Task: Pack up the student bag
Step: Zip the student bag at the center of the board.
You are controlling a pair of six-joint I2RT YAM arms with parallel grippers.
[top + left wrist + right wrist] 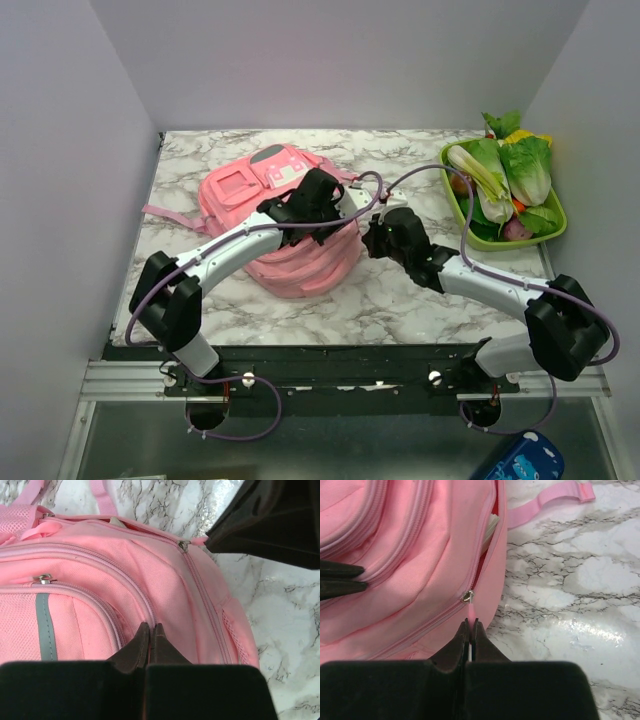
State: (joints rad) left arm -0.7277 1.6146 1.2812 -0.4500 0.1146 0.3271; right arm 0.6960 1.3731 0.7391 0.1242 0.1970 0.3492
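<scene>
The student bag (232, 192), a large pink backpack, lies in the middle of the marble table. My left gripper (318, 205) is over its top, jaws shut and pinching a fold of pink fabric beside a zip seam (150, 626). My right gripper (378, 236) is at the bag's right side, shut on the pink pull tab (470, 614) of a metal zip slider (467, 596). Beyond the slider the zip gapes, showing red lining and something white inside (491, 526). The bag (410, 555) fills the left of the right wrist view, with the left gripper's fingers (340, 580) at its left edge.
A green tray (510, 243) of leafy vegetables stands at the table's right edge. A pink strap (165, 214) trails left of the bag, another lies on the marble (545, 502). A blue pouch (520, 460) lies below the table's front edge at right.
</scene>
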